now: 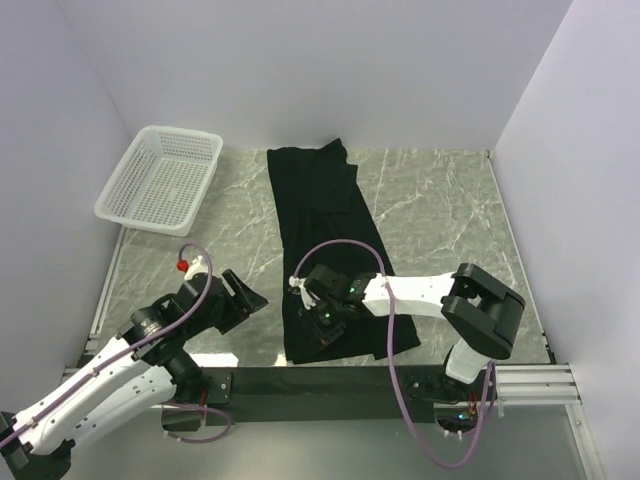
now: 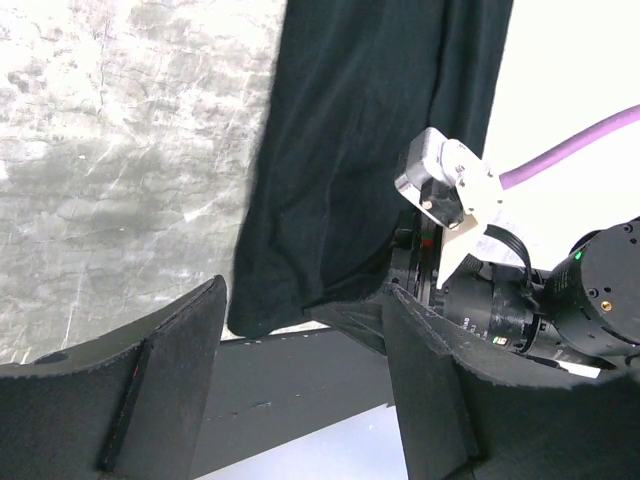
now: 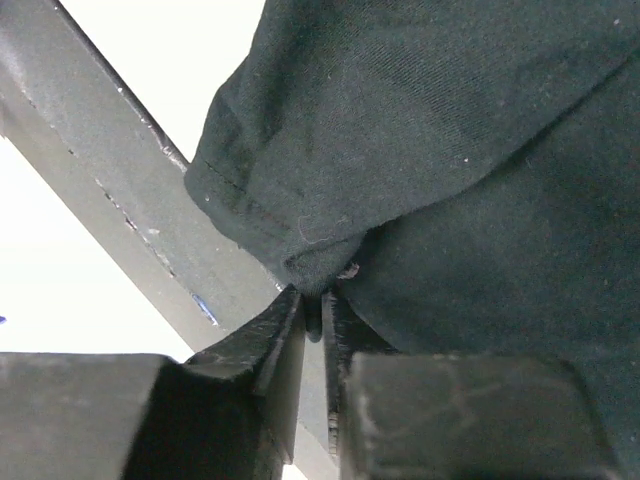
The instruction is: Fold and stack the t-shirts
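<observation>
- Black cloth: the t-shirt (image 1: 322, 215) lies in one long strip on the marble tabletop (image 1: 440, 210), its long axis running from the near edge out to the far wall.
- Right hand (image 3: 318, 305) sits at the near end, pinching a small fold of the hem.
- Left hand (image 1: 243, 297) hangs spread just left of that same near end, touching nothing.
- By my reckoning the near end's left corner gets drawn a little to the right, staying at the near edge.
</observation>
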### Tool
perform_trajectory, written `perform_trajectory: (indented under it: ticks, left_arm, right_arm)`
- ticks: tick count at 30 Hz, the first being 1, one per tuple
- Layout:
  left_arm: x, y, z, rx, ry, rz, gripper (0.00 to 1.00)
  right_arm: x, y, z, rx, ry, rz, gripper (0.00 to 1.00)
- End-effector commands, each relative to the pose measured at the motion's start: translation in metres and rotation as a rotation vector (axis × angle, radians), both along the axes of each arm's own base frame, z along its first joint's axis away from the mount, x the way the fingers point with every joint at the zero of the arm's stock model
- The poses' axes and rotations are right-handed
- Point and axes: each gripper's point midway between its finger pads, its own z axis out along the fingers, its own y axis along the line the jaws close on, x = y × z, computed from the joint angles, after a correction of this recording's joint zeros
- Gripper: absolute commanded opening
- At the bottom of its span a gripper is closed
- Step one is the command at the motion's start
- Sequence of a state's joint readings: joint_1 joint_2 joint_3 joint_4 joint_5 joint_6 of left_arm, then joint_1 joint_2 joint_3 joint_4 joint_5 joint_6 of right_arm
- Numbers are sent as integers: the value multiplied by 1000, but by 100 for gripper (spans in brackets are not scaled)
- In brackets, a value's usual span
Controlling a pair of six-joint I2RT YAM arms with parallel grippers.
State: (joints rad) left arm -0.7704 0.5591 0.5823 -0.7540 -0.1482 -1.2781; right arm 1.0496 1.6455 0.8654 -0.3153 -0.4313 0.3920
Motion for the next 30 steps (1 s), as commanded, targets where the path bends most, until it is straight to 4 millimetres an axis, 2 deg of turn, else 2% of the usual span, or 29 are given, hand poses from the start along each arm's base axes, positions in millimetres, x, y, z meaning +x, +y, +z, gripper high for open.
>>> perform_trajectory:
  ticks: [1,7,18,22,23,30]
  left_arm:
    - [1,4,0,-14,-8,34,68]
    - [2,1,-4,-15,-4,23,68]
    - [2,-1,-2,-5,-7,8,68]
    - [3,-1,-2,-6,-8,10,68]
    - [3,-2,-2,-7,-8,7,68]
    - [5,-9,-2,-16,-10,-20,68]
  right_arm:
    - [0,5,24,64,-41,29,17]
    - [-5,-5,42,75,-42,45,11]
    - [-4,-36,40,-24,24,21,3]
    - [1,-44,38,-55,42,-8,3]
    - [3,-45,37,-60,40,-15,0]
    - [-5,-54,36,-82,108,-24,0]
